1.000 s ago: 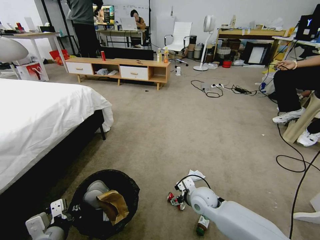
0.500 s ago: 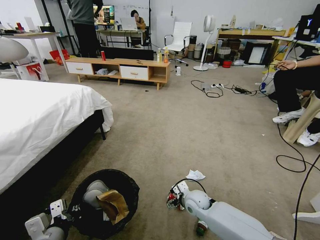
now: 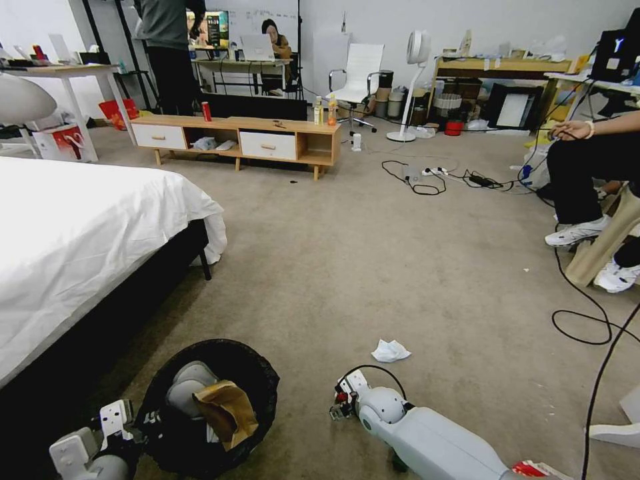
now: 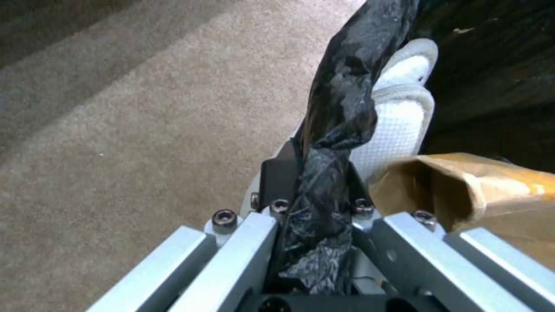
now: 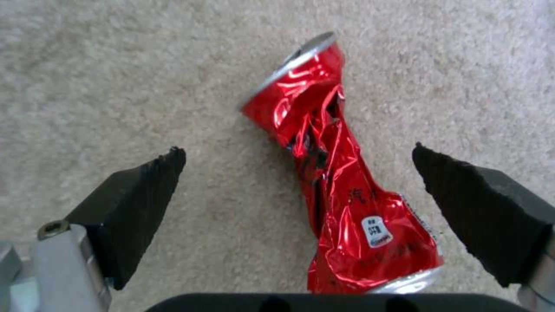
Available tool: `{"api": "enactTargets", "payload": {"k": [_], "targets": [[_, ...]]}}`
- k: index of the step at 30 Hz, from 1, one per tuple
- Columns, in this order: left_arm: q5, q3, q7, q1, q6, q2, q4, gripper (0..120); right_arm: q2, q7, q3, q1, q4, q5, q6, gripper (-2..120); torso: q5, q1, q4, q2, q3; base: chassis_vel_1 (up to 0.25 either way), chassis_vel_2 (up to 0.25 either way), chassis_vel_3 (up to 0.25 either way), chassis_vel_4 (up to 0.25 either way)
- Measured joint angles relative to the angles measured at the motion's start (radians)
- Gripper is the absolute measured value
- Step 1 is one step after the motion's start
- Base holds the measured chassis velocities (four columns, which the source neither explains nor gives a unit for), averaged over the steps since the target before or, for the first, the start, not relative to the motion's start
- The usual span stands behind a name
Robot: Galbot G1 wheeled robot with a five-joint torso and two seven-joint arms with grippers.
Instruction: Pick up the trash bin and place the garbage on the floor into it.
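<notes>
The trash bin point(image 3: 257, 373), lined with a black bag, is at the bottom left of the head view beside the bed. My left gripper point(image 3: 143, 421) is shut on its bagged rim point(image 4: 335, 130). A brown paper bag point(image 3: 227, 410) and a white item point(image 4: 399, 125) lie inside. My right gripper point(image 5: 296, 149) hangs open just above the carpet floor point(image 3: 373, 267). The crushed red can point(image 5: 335, 173) lies between its black pads point(image 5: 138, 195), touching neither. In the head view this gripper point(image 3: 340, 403) sits right of the bin. A crumpled white tissue point(image 3: 390, 350) lies beyond it. A red-and-white packet point(image 3: 537, 469) peeks out by the right arm.
A white-sheeted bed point(image 3: 80, 233) fills the left side. Black cables point(image 3: 587, 327) trail over the carpet at the right, near a seated person's legs point(image 3: 587, 167). A low wooden bench point(image 3: 240, 137) with drawers stands at the far side, with open carpet between.
My right arm has lowered toward the carpet, settling over the red can. The tissue now shows in full and the small bottle is covered. The left arm and bin stayed put.
</notes>
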Motion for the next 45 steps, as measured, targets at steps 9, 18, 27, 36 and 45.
{"api": "enactTargets", "payload": {"k": [9,18,27,36,45], "targets": [[0.0,0.0,0.001,0.001,-0.001,0.0,0.003,2,0.004,-0.017,0.011,-0.013,-0.028,-0.026,0.014,100,0.0,0.0,-0.0002,0.0,0.0,0.0,0.0,0.0,0.0],[0.004,0.001,0.001,0.002,-0.004,-0.003,0.005,2,0.002,-0.017,0.019,-0.032,-0.024,-0.034,0.02,87,0.0,0.0,-0.0001,0.0,0.0,0.0,0.0,0.0,0.0],[0.012,0.002,0.002,0.0,-0.005,-0.007,0.013,2,-0.002,-0.016,0.03,-0.043,-0.021,-0.044,0.03,52,0.0002,0.0,0.0,0.0,0.0,0.0,0.0,0.0,0.0],[0.02,0.008,0.005,-0.008,-0.007,-0.01,0.024,2,-0.016,-0.015,0.039,-0.06,-0.008,-0.053,0.037,26,0.0001,0.0,-0.0001,0.0,0.0,0.0,0.0,0.0,0.0],[0.019,0.014,0.003,-0.01,-0.002,-0.011,0.021,2,-0.08,0.005,0.052,-0.085,0.084,-0.015,0.027,26,0.0001,0.0,-0.0004,0.0,0.0,0.0,0.0,0.0,0.0]]}}
